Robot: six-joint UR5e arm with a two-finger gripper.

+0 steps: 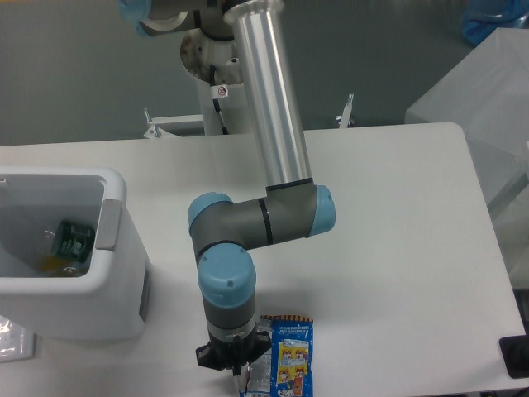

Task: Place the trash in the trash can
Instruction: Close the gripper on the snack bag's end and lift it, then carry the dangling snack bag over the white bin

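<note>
The arm [264,124] is reaching down to the counter's [397,248] near edge, its gripper [240,374] touching the silver left part of the blue packet [291,361]; whether the jaws are apart or together cannot be told. The bin [111,248] is standing far left, holding a green-striped wrapper [71,240].

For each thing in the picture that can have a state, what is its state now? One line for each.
Trash can: upright, open at the top, a green wrapper inside.
Green wrapper: lying inside the trash can.
Blue snack packet: flat on the table, its silver left part under the gripper.
Gripper: low over the blue packet's silver left part; fingers hidden, open or shut unclear.
</note>
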